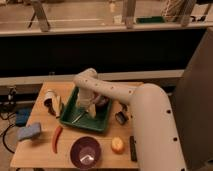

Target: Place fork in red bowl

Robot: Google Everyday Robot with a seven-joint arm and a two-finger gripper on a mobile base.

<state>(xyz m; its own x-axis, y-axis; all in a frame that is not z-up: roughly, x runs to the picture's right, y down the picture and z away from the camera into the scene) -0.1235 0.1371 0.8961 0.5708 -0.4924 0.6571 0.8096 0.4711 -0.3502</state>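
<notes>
A green tray point(102, 122) sits in the middle of the wooden table. A thin silvery fork point(78, 118) lies in the tray's left part. A small dark red bowl point(103, 102) sits in the tray's far right corner, partly hidden by my arm. My gripper point(91, 109) points down into the tray, just right of the fork and left of the red bowl. It looks very close to the fork's far end, but contact is unclear.
A larger purple bowl point(86, 151) stands at the front edge. An orange-red chili point(56, 139) and a blue sponge point(29, 132) lie at the left. A white can point(50, 98) lies left of the tray. An orange fruit point(118, 145) and small black items point(120, 118) are at the right.
</notes>
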